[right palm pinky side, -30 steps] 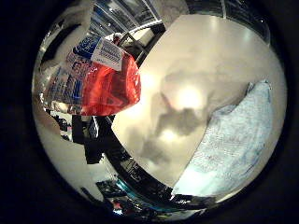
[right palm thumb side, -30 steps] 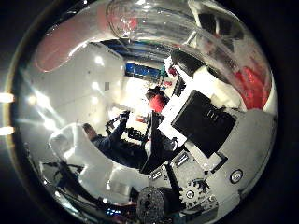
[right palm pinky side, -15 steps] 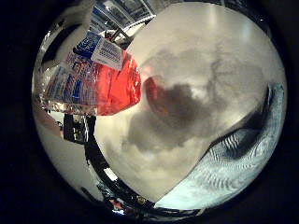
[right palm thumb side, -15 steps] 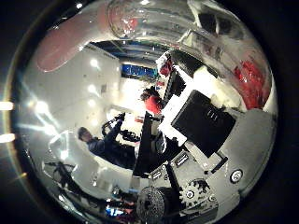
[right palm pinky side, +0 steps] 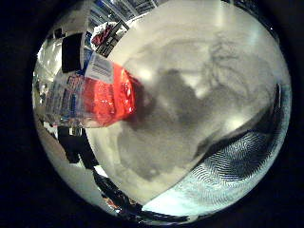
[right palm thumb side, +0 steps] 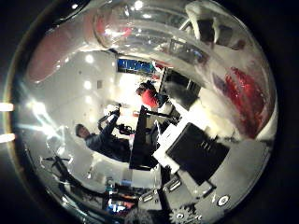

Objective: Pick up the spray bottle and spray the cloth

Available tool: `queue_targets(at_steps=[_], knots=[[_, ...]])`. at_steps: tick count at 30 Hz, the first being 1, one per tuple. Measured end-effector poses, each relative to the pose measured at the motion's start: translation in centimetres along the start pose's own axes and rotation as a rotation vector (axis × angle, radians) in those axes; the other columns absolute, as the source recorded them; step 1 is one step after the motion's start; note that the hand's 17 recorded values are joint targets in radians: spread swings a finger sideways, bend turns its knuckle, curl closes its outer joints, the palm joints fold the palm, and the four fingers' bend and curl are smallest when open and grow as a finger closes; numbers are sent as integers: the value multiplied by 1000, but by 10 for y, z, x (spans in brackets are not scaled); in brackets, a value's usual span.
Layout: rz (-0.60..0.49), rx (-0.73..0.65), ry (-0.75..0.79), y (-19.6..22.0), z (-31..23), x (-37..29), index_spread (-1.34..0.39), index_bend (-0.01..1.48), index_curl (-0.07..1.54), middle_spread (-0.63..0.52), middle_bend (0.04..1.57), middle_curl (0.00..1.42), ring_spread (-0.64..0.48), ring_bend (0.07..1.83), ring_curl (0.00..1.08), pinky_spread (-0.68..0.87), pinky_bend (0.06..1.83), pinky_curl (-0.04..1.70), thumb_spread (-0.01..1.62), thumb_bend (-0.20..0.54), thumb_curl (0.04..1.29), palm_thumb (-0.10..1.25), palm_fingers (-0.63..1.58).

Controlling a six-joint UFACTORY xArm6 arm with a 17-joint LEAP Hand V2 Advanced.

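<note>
The spray bottle (right palm pinky side: pixel 95 90) is clear plastic with red liquid and a white and blue label. In the right little finger side palm view it stays close by the palm, above the white table (right palm pinky side: pixel 204 57). The cloth (right palm pinky side: pixel 237 166), pale grey with a woven pattern, lies flat on the table away from the bottle. The bottle's shadow (right palm pinky side: pixel 180 100) falls on the table between them. In the right thumb side palm view the bottle's clear wall (right palm thumb side: pixel 159 28) arches close over the palm, with red liquid (right palm thumb side: pixel 245 93) at one side. My hand (right palm thumb side: pixel 196 154) shows its black and white fingers curled by the bottle.
The table's edge (right palm pinky side: pixel 95 161) runs beside the bottle, with dark racks and room clutter (right palm pinky side: pixel 90 38) beyond it. The right thumb side palm view looks out into the room with stands and equipment (right palm thumb side: pixel 140 140).
The camera has moved with the hand: the table and cloth now look nearer and the cloth sits further toward the view's edge. The bottle keeps its place by the palm.
</note>
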State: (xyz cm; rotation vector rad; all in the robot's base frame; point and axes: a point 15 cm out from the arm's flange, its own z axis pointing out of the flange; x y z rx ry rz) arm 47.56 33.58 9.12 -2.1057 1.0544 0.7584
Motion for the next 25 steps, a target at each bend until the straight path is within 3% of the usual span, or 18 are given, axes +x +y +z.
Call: queue_targets(at_steps=[2,5,8,19,25], knots=[[-18,-24,17,4,-2,2,-405,372,550,-89,681,418,-153,902,490,-184,686,931,997,-36,498,733,-25],[-31,-53,36,9,-5,5,-411,288,463,-47,499,350,-71,677,374,127,526,780,993,-36,434,691,-69],[-40,-56,56,8,-16,8,-408,195,412,-16,368,315,-14,525,311,278,434,662,988,-32,393,670,-44],[-1,-18,145,16,-87,50,-401,159,311,-2,228,309,31,366,257,355,359,459,975,-27,336,644,45],[23,-1,204,42,-137,60,-391,162,295,-2,205,318,36,332,251,354,345,409,978,-24,328,650,84]])
